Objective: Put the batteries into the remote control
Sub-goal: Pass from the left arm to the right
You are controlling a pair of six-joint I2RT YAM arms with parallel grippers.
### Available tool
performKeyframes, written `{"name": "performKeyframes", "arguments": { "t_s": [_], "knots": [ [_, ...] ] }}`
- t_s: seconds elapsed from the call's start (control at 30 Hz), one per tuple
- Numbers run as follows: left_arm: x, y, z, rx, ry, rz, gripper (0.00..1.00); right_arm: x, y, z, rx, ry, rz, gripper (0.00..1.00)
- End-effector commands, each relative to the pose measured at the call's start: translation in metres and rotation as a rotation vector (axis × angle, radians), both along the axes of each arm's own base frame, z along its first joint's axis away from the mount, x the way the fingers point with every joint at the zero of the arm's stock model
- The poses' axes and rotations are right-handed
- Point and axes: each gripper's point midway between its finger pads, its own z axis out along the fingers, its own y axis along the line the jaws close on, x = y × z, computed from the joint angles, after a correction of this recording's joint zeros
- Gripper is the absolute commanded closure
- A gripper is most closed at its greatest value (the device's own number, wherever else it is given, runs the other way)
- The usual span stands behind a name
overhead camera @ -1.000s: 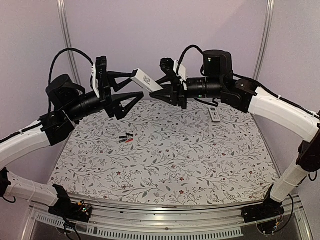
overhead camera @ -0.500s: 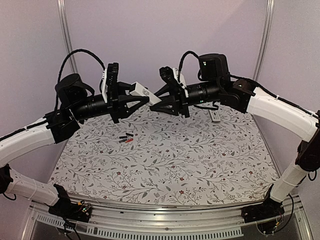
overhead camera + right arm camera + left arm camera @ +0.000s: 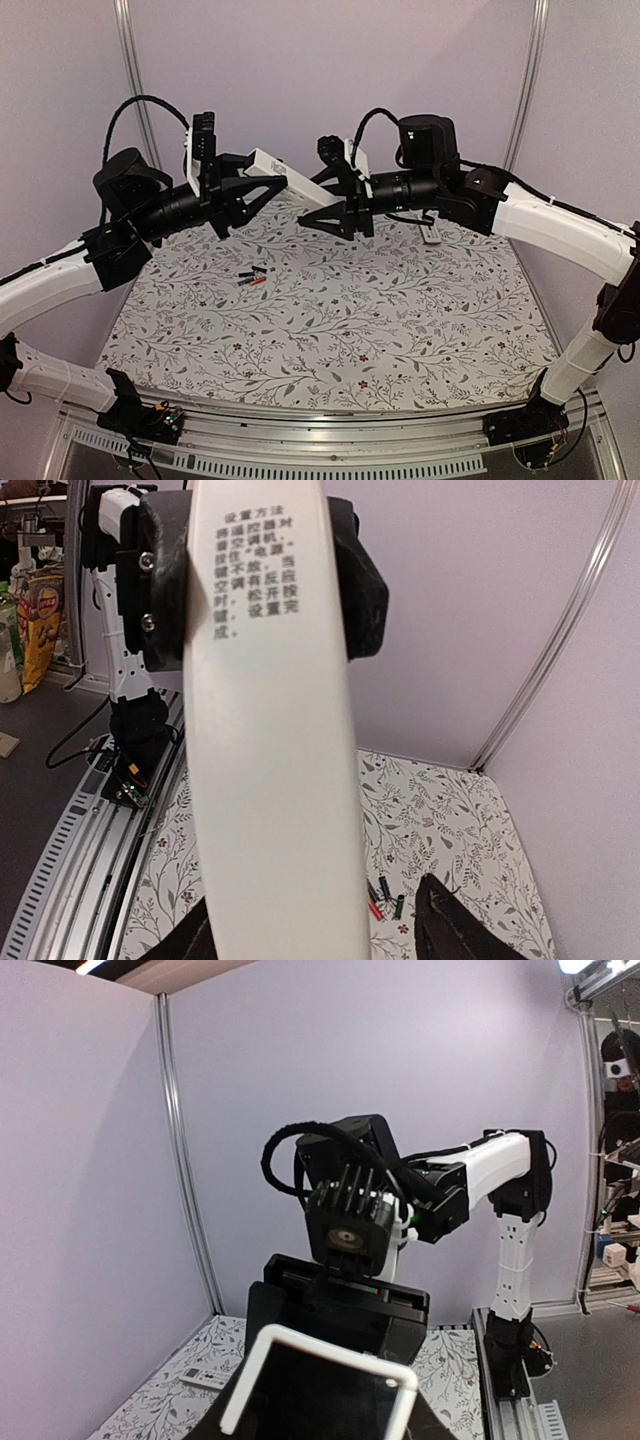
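A counter (image 3: 400, 330) covered in a grey leaf-and-flower print cloth, with plain lilac walls (image 3: 330, 60) behind it and at both sides, and a metal post (image 3: 128, 60) at each far corner. High over the far edge, my left claw (image 3: 262, 172) is clenched on one end of the white remote control (image 3: 290, 180), which slants down toward my right claw (image 3: 312, 200). That claw is released, its fingers spread to either side of the remote's other end. The batteries (image 3: 252, 277), black and red, lie together on the cloth left of the middle, well apart from the remote. A smaller grey remote (image 3: 430, 232) lies near the far right corner, partly hidden by my right arm. Only my right wrist camera shows the printed characters on the remote control's face and my left claw's black pads pressing its two long edges. Only my left wrist camera shows the remote's end as a white rim around a dark panel, with my right claw's body facing it just beyond.
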Motion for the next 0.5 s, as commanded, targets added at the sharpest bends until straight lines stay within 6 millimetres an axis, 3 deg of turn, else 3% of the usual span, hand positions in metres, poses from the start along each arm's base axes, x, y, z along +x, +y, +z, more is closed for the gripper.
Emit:
{"name": "performKeyframes", "arguments": {
  "t_s": [0.0, 0.13, 0.23, 0.27, 0.33, 0.37, 0.4, 0.47],
  "knots": [
    [-0.004, 0.003, 0.006, -0.021, 0.003, 0.007, 1.00, 0.001, -0.006, 0.006, 0.012, -0.011, -0.039, 0.51],
    [-0.001, 0.003, 0.003, -0.010, 0.014, 0.016, 1.00, -0.005, -0.006, 0.008, 0.017, -0.012, -0.009, 0.72],
    [-0.002, 0.003, 0.003, -0.006, 0.017, 0.017, 1.00, -0.008, -0.005, 0.009, 0.018, -0.008, 0.015, 0.94],
    [-0.002, 0.003, 0.003, -0.005, 0.019, 0.015, 0.87, -0.009, -0.005, 0.010, 0.019, -0.004, 0.025, 0.98],
    [-0.007, 0.002, 0.000, 0.008, 0.013, -0.014, 0.34, -0.014, -0.004, 0.013, 0.025, 0.004, 0.052, 1.00],
    [-0.011, 0.001, -0.003, 0.018, 0.000, -0.035, 0.18, -0.017, -0.005, 0.015, 0.029, 0.007, 0.069, 1.00],
    [-0.016, 0.000, -0.006, 0.029, -0.012, -0.058, 0.10, -0.020, -0.005, 0.017, 0.034, 0.009, 0.085, 1.00],
    [-0.019, 0.000, -0.012, 0.037, -0.026, -0.074, 0.08, -0.028, -0.006, 0.023, 0.045, 0.014, 0.128, 1.00]
  ]
}}
